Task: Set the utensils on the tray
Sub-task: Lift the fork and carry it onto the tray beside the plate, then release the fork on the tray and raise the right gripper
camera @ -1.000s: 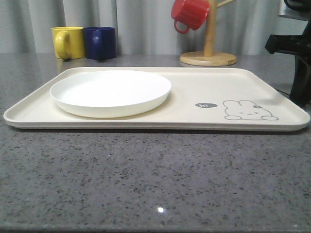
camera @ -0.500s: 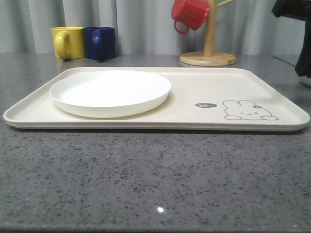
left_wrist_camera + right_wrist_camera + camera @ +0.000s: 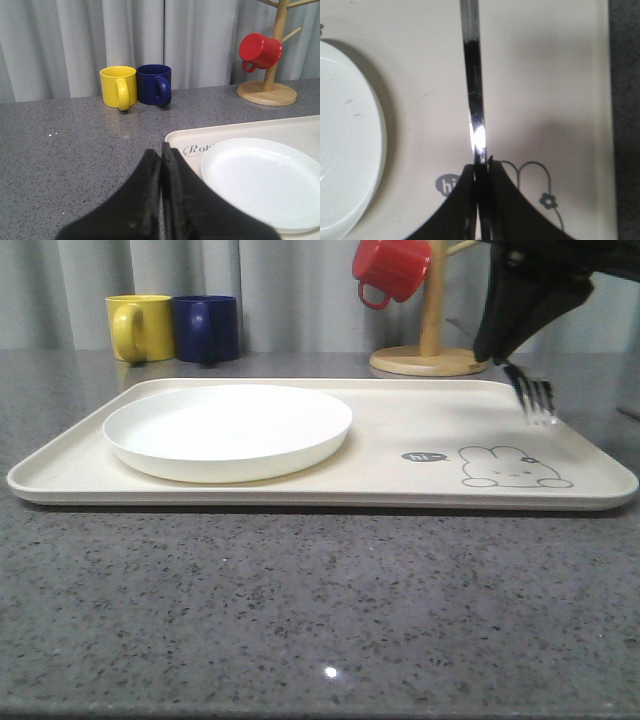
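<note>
Right end effector [image 3: 505, 358] clamped on the handle of the fork [image 3: 537, 400], which hangs tines-down above the right end of the tray [image 3: 400, 410], over the rabbit drawing [image 3: 512, 468] and not yet resting on the surface. Left end effector [image 3: 161, 152] with its fingers pressed together and nothing between them, poised over the grey counter [image 3: 75, 150] just beside the tray's corner. A white plate [image 3: 228, 428] occupies the tray's left half. No utensil lies on the tray, so the task appears barely begun (chopsticks and spoon are yet to come). Legible writing: "hi" in a grey bubble [image 3: 424, 456]; script starting "Ra" [image 3: 192, 149], the rest hidden by the plate.
</note>
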Action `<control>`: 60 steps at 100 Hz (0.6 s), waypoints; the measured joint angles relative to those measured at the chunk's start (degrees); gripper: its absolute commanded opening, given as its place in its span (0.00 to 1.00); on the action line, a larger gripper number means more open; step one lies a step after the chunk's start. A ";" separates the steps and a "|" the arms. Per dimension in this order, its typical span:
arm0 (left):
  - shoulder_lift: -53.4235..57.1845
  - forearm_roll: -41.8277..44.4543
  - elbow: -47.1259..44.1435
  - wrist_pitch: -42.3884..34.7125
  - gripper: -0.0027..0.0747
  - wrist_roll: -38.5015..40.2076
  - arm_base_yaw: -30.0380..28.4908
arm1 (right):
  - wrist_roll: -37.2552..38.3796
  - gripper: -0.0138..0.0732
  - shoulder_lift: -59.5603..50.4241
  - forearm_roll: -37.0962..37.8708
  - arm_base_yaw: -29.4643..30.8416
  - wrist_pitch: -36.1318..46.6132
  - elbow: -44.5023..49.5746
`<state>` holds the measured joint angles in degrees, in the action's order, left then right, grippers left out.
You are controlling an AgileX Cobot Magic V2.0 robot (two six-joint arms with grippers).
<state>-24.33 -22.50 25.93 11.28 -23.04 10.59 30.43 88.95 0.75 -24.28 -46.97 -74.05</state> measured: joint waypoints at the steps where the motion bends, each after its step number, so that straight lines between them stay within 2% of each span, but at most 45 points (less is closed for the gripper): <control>1: 0.00 0.00 0.00 0.00 0.01 0.00 0.00 | 0.63 0.08 0.22 0.49 -0.45 0.10 -0.16; 22: 0.00 0.00 0.00 0.00 0.01 0.00 0.00 | 6.72 0.08 6.11 3.90 -4.93 0.35 -4.41; 60: 0.00 0.00 0.00 0.00 0.01 0.00 0.00 | 9.52 0.08 11.86 4.66 -5.17 3.67 -5.67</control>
<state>-24.33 -22.50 25.93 11.28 -23.04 10.59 39.95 100.81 5.40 -29.45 -43.30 -79.73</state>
